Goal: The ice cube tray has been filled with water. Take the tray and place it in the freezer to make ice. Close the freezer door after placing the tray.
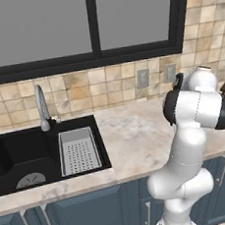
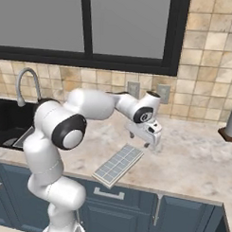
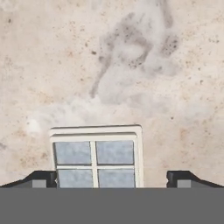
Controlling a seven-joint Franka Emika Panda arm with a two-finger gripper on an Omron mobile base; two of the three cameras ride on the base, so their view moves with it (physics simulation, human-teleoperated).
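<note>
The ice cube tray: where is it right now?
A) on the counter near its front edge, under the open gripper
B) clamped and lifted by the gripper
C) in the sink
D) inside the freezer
A: the ice cube tray lies flat on the counter, the gripper open above it.

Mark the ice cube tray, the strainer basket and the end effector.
Light-grey ice cube tray [image 2: 118, 166], right base view, central cells.
Perforated grey strainer basket [image 1: 78, 153], left base view, its floor.
End effector [image 3: 112, 178], hand view, between its fingertips.
</note>
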